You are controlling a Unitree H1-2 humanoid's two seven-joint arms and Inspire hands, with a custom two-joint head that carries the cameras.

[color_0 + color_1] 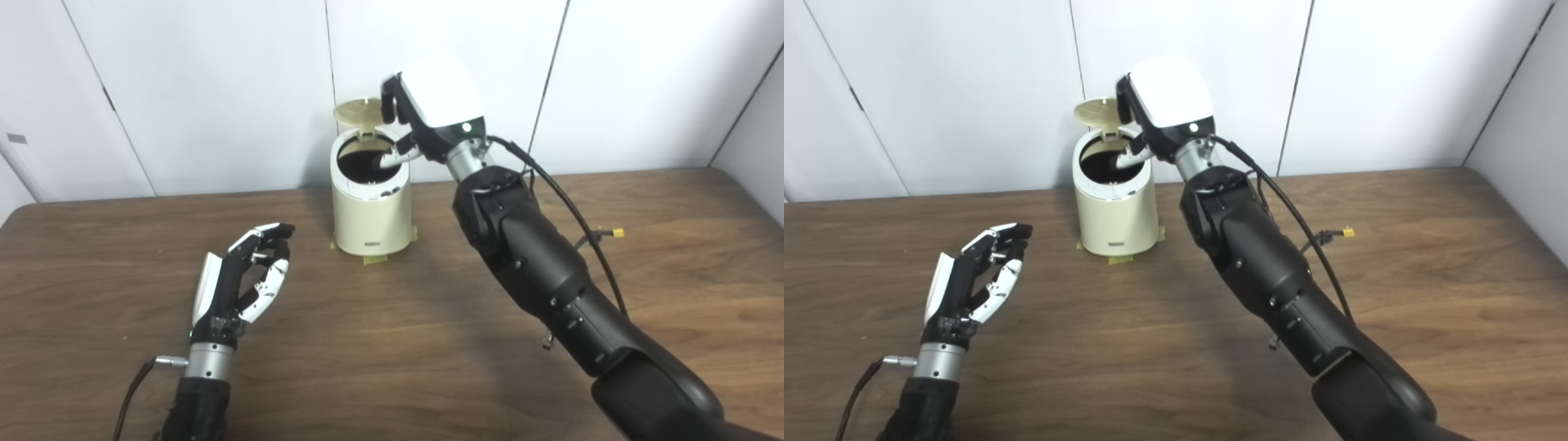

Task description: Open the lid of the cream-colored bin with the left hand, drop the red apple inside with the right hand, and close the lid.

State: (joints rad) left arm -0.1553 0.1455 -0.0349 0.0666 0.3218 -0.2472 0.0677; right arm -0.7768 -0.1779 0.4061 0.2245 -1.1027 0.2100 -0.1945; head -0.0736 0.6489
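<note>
The cream-colored bin [371,208] stands at the back middle of the table with its round lid [361,112] swung up behind the dark opening. My right hand [422,116] hovers over the bin's right rim, fingers spread, one finger reaching into the opening; it holds nothing I can see. No red apple shows in either view, and the bin's inside is too dark to read. My left hand [245,275] rests partly shut above the table, left and in front of the bin, fingers curled in, well away from it.
Yellow tape tabs [373,260] stick out from under the bin's base. A black cable with a yellow connector [617,233] hangs off my right forearm over the table. White wall panels stand close behind the bin.
</note>
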